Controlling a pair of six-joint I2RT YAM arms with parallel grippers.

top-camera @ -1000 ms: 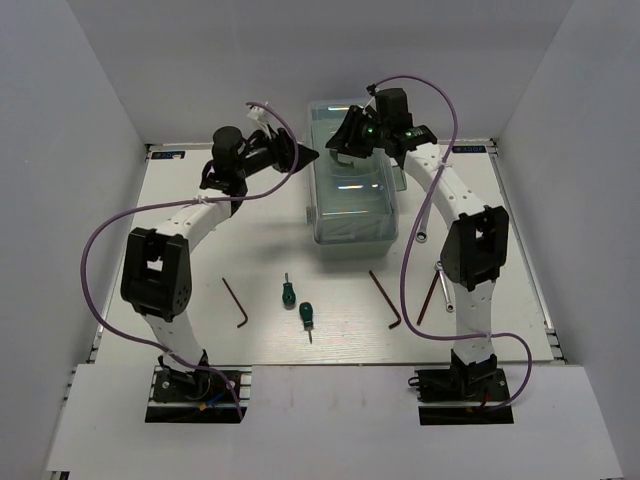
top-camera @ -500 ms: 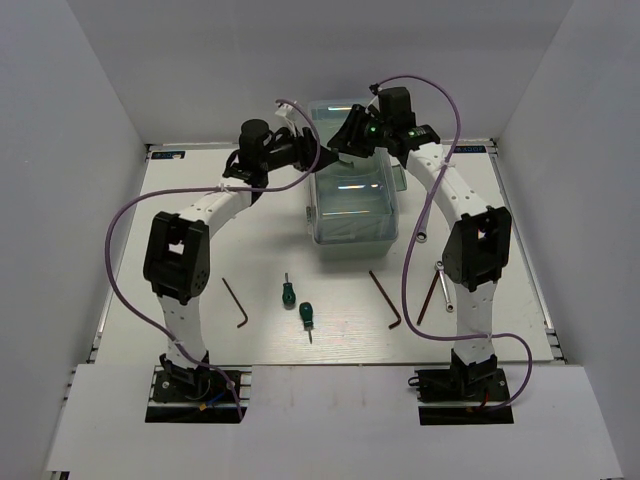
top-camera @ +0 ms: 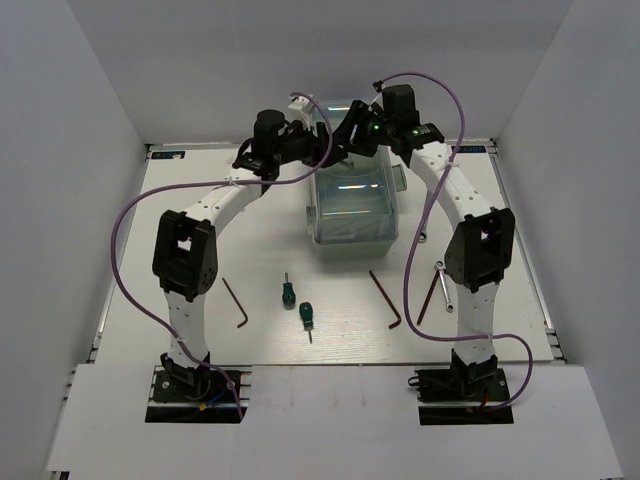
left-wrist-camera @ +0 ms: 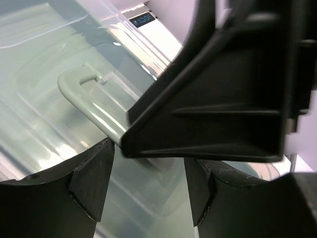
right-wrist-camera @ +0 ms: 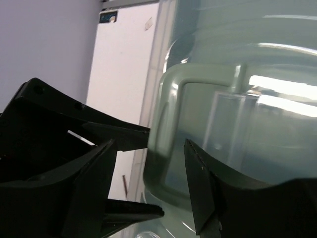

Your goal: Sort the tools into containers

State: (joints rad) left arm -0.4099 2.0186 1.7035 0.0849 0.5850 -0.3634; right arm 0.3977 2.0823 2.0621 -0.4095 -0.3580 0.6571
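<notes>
At the left of the table a dark reddish-brown hex key [top-camera: 237, 302] lies flat. It is a thin, stiff steel L that looks light but sits low, so it is probably best pinched across its long leg. Beside it lie two stubby green-handled screwdrivers [top-camera: 287, 291] [top-camera: 306, 316], just apart from each other. Their chunky handles should give a surer, less slippery hold than the short shafts. None of the tools is in a container yet. Farther back, the left gripper [left-wrist-camera: 148, 158] reaches over the pale mint-green toolbox [top-camera: 350, 232] with its jaws spread, and the box's smooth, rounded plastic handle [left-wrist-camera: 84, 94] runs into the gap between them. The toolbox stands shut at the middle of the far side. Its clear lid [top-camera: 352, 190] is glossy and likely slick and somewhat flexible, so the moulded handle or a lid edge looks the better place to grip. The empty box probably weighs little and may slide or tip if pulled from one side. The right gripper [right-wrist-camera: 148, 146] comes in from the opposite side, its jaws also spread and straddling a corner of the same handle, its fingers close to the left gripper's. To the right of the box lie a second hex key [top-camera: 385, 298] and a slim silver wrench [top-camera: 446, 288], hard, flat and smooth.
</notes>
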